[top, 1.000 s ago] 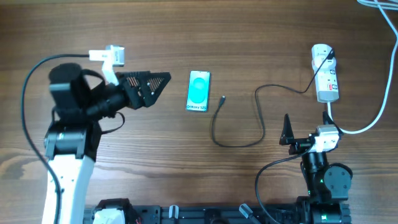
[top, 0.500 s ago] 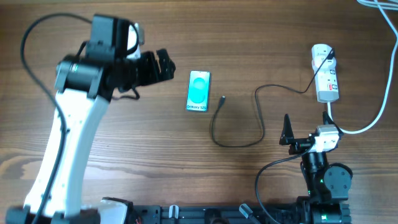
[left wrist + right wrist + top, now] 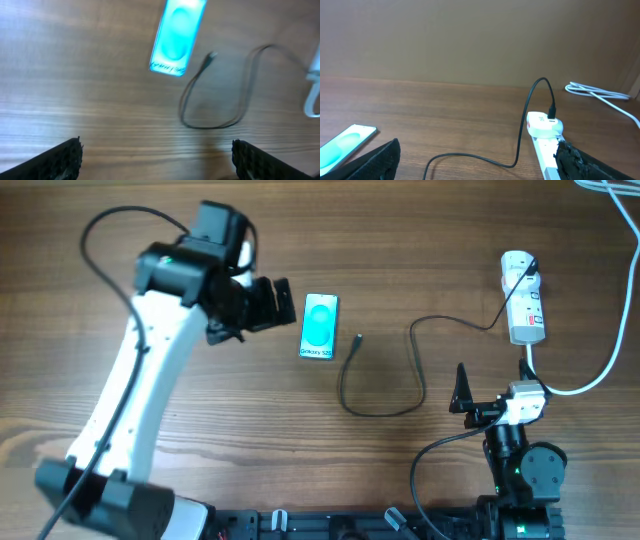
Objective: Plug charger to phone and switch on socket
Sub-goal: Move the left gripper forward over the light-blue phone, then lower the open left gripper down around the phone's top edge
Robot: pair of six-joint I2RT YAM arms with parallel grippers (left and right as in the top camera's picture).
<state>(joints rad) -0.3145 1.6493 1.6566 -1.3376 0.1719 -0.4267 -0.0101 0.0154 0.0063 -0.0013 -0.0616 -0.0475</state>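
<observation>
Within the last second the left gripper (image 3: 284,302) has swung in, jaws wide and empty, so the phone (image 3: 319,326) lies just ahead of its fingertips, the charger (image 3: 424,385) tip just beyond (right gripper (image 3: 462,394) open too, parked), likely the opening approach.

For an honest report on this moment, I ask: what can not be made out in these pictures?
The phone, its port: too small in overhead, blurred in left wrist.
The socket, its switch position: too small in overhead; in right wrist the bottom edge cuts the strip off.
The white cord, its far end: it leaves overhead at the right edge.
</observation>
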